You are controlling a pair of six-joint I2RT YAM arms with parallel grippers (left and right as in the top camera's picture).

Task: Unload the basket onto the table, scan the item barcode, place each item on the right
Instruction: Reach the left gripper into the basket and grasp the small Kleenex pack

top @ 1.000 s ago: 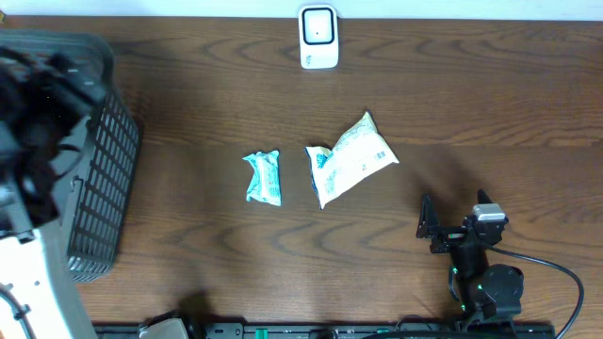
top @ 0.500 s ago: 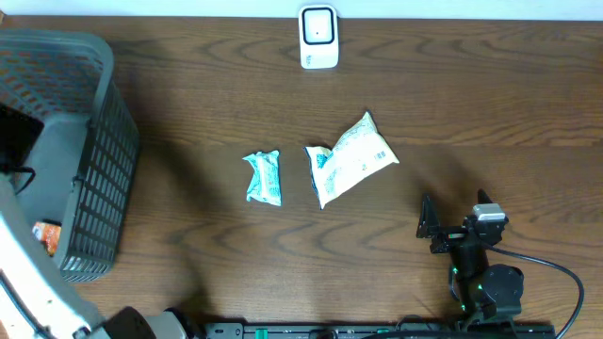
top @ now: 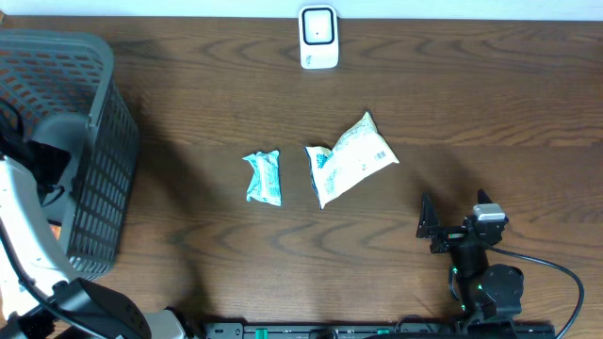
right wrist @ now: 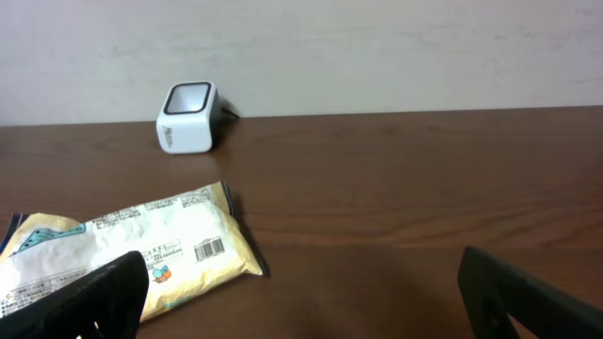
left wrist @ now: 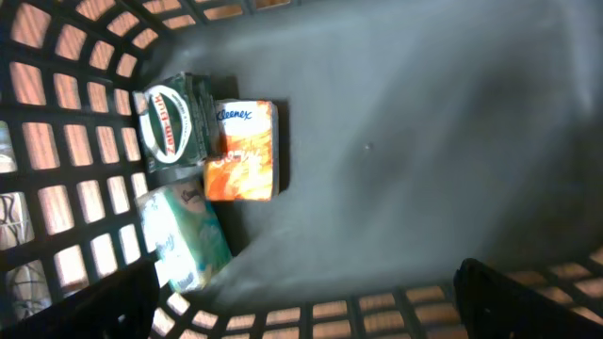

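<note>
Left arm (top: 28, 226) shifted down over basket (top: 94, 113); pouch (top: 349, 158) ahead-left of right claw (top: 455, 202)

Table (top: 188, 94): dark wood, visible grain, smooth, low satin sheen.
Basket (top: 104, 169): grey moulded plastic lattice, matt; inside floor smooth.
Scanner (top: 318, 38): white plastic shell, glossy, with a dark shiny window.
Pouch (top: 350, 158): printed plastic film, crinkled, slight gloss, crimped ends.
Small teal packet (top: 264, 177): thin film, heavily wrinkled, shiny on the creases.
In the basket: orange tissue pack (left wrist: 243, 151) in soft film, green box (left wrist: 174, 127) looks like printed card, pale green pack (left wrist: 184, 235) in glossy wrap.
Wall (right wrist: 377, 47): off-white, matt, faintly textured.
</note>
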